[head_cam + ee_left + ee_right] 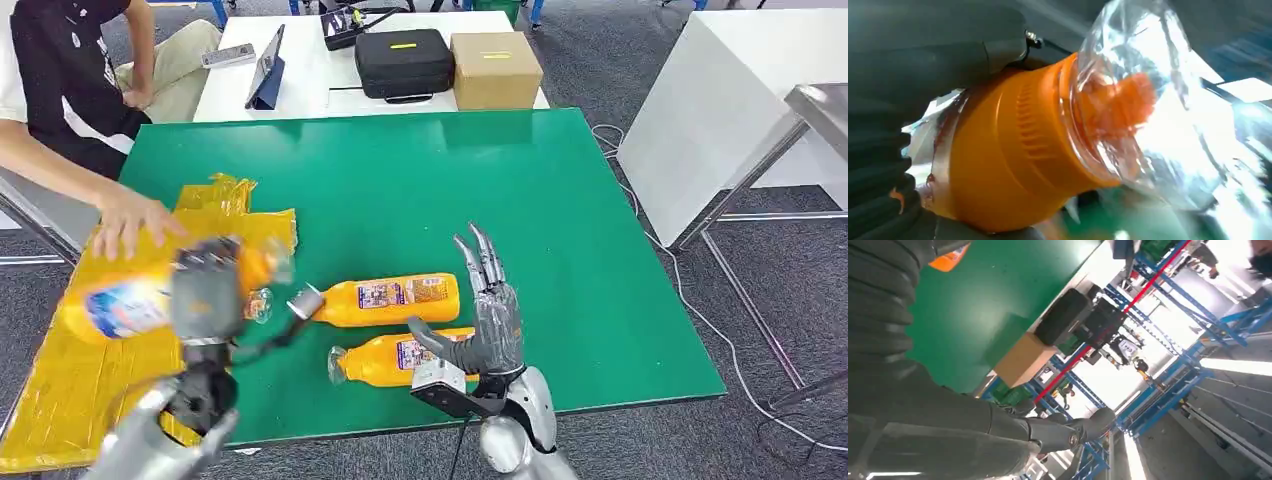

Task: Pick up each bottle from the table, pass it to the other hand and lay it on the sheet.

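Gripping an orange bottle [150, 295] over the yellow sheet [60, 390], the left hand [205, 290] contrasts with the right hand [490, 320], fingers spread above the green bench [400, 190].

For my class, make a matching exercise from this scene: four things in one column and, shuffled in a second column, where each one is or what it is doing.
Things:
1. left robot hand
2. right robot hand
3. person's hand
4. cardboard box

Places or states:
A. on the white table beyond the green one
B. held over the yellow sheet
C. gripping an orange bottle
D. fingers apart above the near bottle

Pairs: 1-C, 2-D, 3-B, 4-A
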Robot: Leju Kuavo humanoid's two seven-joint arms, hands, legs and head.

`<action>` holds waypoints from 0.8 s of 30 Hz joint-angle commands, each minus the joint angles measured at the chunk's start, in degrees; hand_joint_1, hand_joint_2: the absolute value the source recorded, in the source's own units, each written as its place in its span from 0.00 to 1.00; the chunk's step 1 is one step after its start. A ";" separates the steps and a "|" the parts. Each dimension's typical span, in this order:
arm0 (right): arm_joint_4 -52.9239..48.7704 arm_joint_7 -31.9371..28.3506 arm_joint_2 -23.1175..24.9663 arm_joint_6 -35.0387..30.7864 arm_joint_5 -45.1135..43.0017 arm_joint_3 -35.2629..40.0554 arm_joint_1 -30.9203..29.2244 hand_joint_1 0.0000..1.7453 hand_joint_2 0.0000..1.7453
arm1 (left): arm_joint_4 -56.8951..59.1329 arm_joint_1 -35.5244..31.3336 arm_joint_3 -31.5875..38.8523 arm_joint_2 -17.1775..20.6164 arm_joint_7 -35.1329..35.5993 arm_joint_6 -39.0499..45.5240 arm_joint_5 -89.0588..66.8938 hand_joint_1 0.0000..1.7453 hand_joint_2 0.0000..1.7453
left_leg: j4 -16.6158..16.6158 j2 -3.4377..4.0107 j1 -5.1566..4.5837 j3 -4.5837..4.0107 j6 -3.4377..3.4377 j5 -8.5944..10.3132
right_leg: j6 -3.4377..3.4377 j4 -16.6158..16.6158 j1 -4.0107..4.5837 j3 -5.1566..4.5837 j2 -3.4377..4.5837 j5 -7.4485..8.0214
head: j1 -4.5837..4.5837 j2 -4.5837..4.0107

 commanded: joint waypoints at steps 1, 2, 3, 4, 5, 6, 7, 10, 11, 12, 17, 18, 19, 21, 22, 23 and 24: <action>0.47 0.50 -1.77 0.04 0.09 -0.54 0.06 0.00 1.00 | 16.02 -3.23 21.13 -7.49 -33.18 -1.57 -0.23 1.00 1.00 | 0.10 -0.15 0.07 -0.14 -0.16 -0.04 | 0.00 0.08 0.04 -0.15 0.10 -0.02 | 0.00 0.00; 0.47 0.50 -1.77 0.04 0.09 -0.54 0.06 0.00 1.00 | 16.02 -3.23 21.13 -7.49 -33.18 -1.57 -0.23 1.00 1.00 | 0.04 -0.19 -0.03 -0.20 -0.10 0.04 | 0.02 0.01 -0.02 -0.22 0.01 0.02 | 0.04 0.02; 0.52 0.49 -1.74 0.00 0.10 -0.50 -0.04 0.00 1.00 | 15.90 -2.81 21.90 -8.02 -33.16 -2.04 -0.23 1.00 1.00 | 0.03 -0.10 -0.04 -0.16 -0.08 0.01 | 0.02 -0.02 -0.02 -0.19 0.07 0.03 | 0.00 0.00; 0.82 0.53 -1.69 0.06 0.18 -0.30 -0.16 0.00 1.00 | 16.14 -2.71 25.25 -9.75 -34.57 -3.65 -0.23 1.00 1.00 | 0.02 -0.10 -0.03 -0.11 -0.11 0.00 | 0.01 -0.02 -0.02 -0.16 0.11 0.02 | 0.00 0.00; 1.09 0.65 -1.49 0.29 0.30 -0.20 -0.29 0.00 1.00 | 17.06 -3.45 26.56 -10.49 -35.23 -4.63 -0.23 1.00 1.00 | 0.00 -0.01 -0.03 -0.13 -0.08 0.01 | 0.04 -0.03 -0.01 -0.24 0.16 0.05 | 0.00 0.00; 1.21 0.80 -1.23 0.41 0.48 -0.22 -0.32 0.00 1.00 | 18.22 -4.18 28.03 -11.46 -36.06 -5.42 -0.23 1.00 1.00 | -0.04 0.02 -0.03 -0.06 -0.12 0.01 | 0.03 -0.02 -0.03 -0.21 0.23 0.04 | -0.02 0.00; 1.25 1.09 -1.02 0.66 0.88 -0.22 -0.36 0.00 1.00 | 19.43 -5.04 29.27 -12.42 -37.02 -6.17 -0.23 1.00 1.00 | -0.02 -0.01 -0.02 -0.04 -0.14 0.00 | 0.02 0.02 -0.02 -0.21 0.23 0.02 | -0.02 0.00; 0.56 1.96 -0.70 1.21 1.72 -0.68 -0.03 0.00 1.00 | 22.06 -6.26 30.93 -14.53 -39.69 -7.25 -0.23 1.00 1.00 | 0.01 -0.16 0.07 -0.12 -0.07 0.07 | 0.06 0.05 0.04 -0.27 0.00 0.02 | -0.02 0.02; 0.32 2.20 -0.66 1.39 1.99 -0.92 0.10 0.00 1.00 | 23.05 -6.65 29.57 -14.24 -39.18 -6.67 -0.23 1.00 1.00 | 0.01 -0.23 0.09 -0.07 -0.11 0.05 | 0.05 0.05 0.05 -0.20 -0.02 -0.03 | -0.02 0.00; 0.21 2.27 -0.68 1.46 2.06 -1.00 0.16 0.00 1.00 | 23.63 -6.78 28.99 -14.31 -38.72 -6.70 -0.23 1.00 1.00 | 0.00 -0.10 0.07 -0.09 -0.07 0.06 | 0.07 0.07 0.03 -0.25 0.05 0.01 | -0.02 0.00; -0.27 2.92 -0.72 2.06 2.47 -1.80 0.73 0.00 1.00 | 26.61 -7.93 29.14 -14.12 -36.52 -5.75 -0.23 1.00 1.00 | -0.04 -0.07 0.04 -0.06 -0.07 0.07 | 0.07 0.06 0.01 -0.21 0.09 0.02 | -0.02 0.00; -0.19 2.97 -0.68 2.14 2.54 -1.88 0.79 0.00 1.00 | 26.78 -8.09 29.07 -13.82 -35.95 -5.64 -0.23 1.00 1.00 | -0.05 -0.15 0.04 0.00 -0.11 0.05 | 0.06 0.06 0.00 -0.13 0.08 -0.01 | -0.02 0.00; -0.12 2.98 -0.66 2.15 2.57 -1.91 0.91 0.00 1.00 | 26.87 -8.10 29.34 -13.64 -35.81 -5.63 -0.23 1.00 1.00 | -0.03 -0.10 0.06 -0.04 -0.10 0.06 | 0.06 0.06 0.03 -0.18 0.10 0.01 | -0.02 0.00; -0.01 2.96 -0.56 2.06 2.63 -2.04 1.08 0.00 1.00 | 26.91 -8.02 30.89 -13.82 -36.40 -5.70 -0.23 1.00 1.00 | -0.04 -0.09 0.05 -0.01 -0.12 0.05 | 0.05 0.06 0.02 -0.17 0.14 0.00 | -0.02 0.00; 0.06 2.89 -0.54 2.08 2.72 -2.11 1.24 0.00 1.00 | 26.83 -7.91 30.95 -13.42 -36.06 -5.39 -0.23 1.00 1.00 | -0.04 -0.08 0.05 0.00 -0.13 0.04 | 0.05 0.06 0.02 -0.16 0.15 0.00 | -0.02 0.00; 0.13 2.88 -0.49 2.14 2.72 -2.17 1.31 0.00 1.00 | 26.80 -7.81 30.77 -13.22 -35.57 -5.41 -0.23 1.00 1.00 | -0.05 -0.06 0.05 0.00 -0.13 0.04 | 0.04 0.06 0.02 -0.17 0.16 0.00 | -0.02 0.00; 0.41 2.85 -0.49 2.38 2.68 -2.19 1.37 0.00 1.00 | 26.78 -7.60 31.09 -13.01 -35.34 -5.51 -0.23 1.00 1.00 | -0.05 -0.04 0.04 -0.02 -0.11 0.06 | 0.05 0.06 0.02 -0.19 0.14 0.02 | -0.02 0.00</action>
